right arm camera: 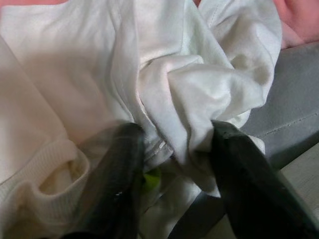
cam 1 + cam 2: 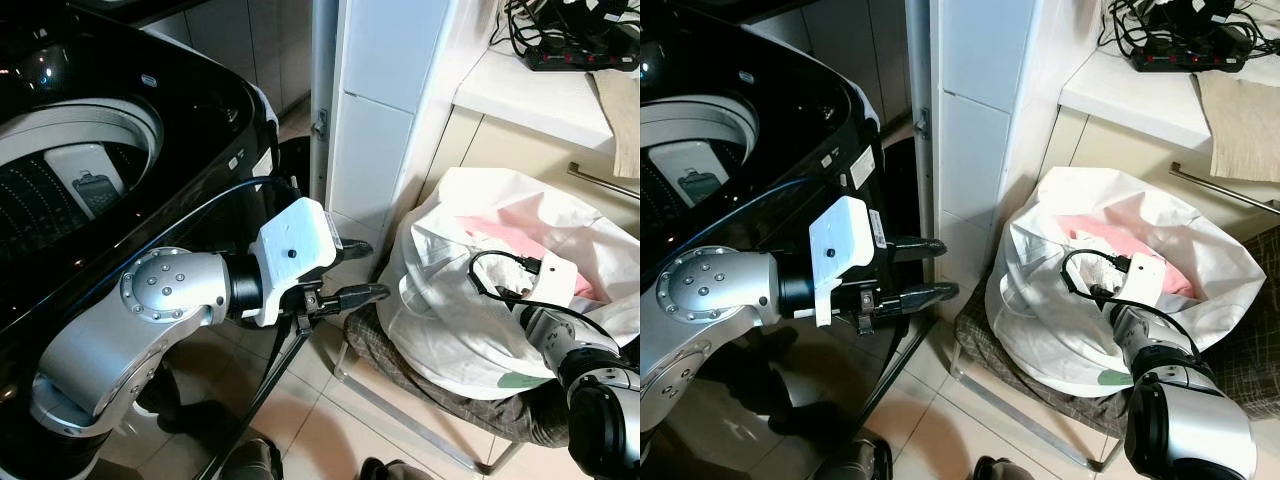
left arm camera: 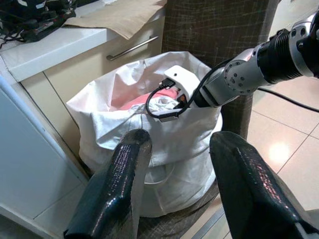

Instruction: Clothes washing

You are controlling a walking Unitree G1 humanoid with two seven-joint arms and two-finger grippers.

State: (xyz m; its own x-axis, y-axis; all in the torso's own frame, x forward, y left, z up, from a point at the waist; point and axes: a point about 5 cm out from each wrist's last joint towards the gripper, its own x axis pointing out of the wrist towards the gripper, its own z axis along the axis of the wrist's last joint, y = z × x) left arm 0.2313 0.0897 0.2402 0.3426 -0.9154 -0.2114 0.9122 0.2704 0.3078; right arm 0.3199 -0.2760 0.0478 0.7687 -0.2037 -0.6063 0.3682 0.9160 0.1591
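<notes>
The right gripper (image 1: 172, 164), reaching into the white laundry bag (image 2: 440, 300) on the right, straddles a bunched white garment (image 1: 199, 94) without pinching it, while the left gripper (image 2: 355, 270) hangs released beside the washing machine (image 2: 110, 120).

Washer drum (image 2: 70, 170) on your left: open top. White pillar (image 2: 385, 120) stands between washer and laundry bag (image 2: 470, 300). Bag mouth open upward, counter (image 2: 540, 95) edge close behind it. Left gripper (image 2: 352, 270) hangs in the floor gap, fingers apart.
</notes>
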